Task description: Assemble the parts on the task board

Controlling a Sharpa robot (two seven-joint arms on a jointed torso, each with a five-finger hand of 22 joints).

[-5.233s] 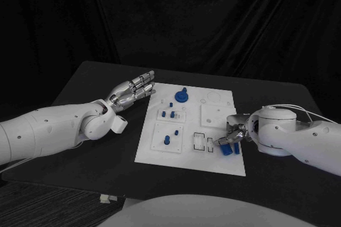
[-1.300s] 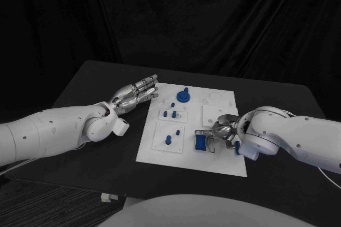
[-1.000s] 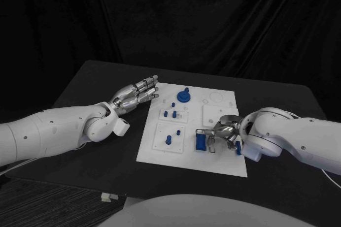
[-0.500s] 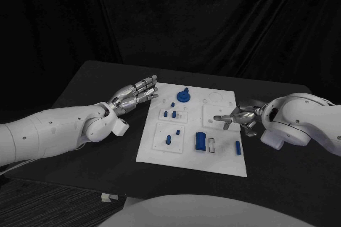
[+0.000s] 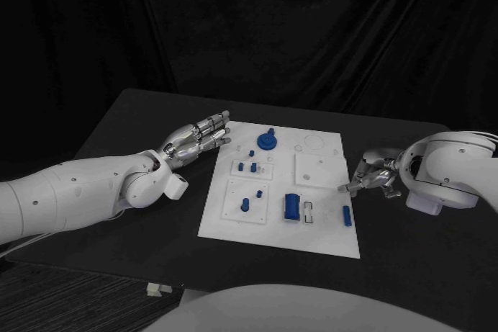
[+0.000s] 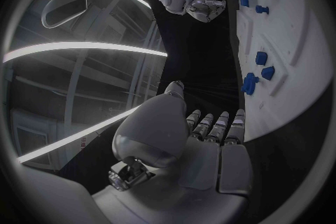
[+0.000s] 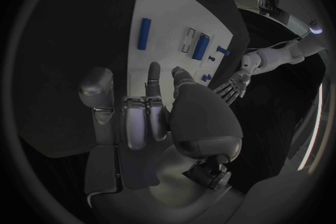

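Note:
The white task board [image 5: 322, 235] lies mid-table. A blue block [image 5: 293, 205] sits in a slot near the board's front, and a loose blue bar [image 5: 345, 215] lies to its right. A round blue part [image 5: 267, 140] and small blue pegs [image 5: 245, 165] stand farther back. My right hand [image 5: 371, 176] hovers just off the board's right edge, fingers closed and holding nothing. My left hand [image 5: 197, 137] is flat and open at the board's far left corner. The right wrist view shows the bar [image 7: 145, 32], the block [image 7: 201, 46] and the board [image 7: 168, 11] beyond my right hand [image 7: 150, 117].
Black table [image 5: 145, 123] surrounds the board on all sides, with free room to the right and front. In the left wrist view the board [image 6: 294, 50] runs beside my left hand [image 6: 210, 140], and my right hand [image 6: 204, 8] is far across it.
My right hand carried the blue block from the board's near right corner, set it in the slot, let go, and withdrew to the right off the board. The left hand stayed still.

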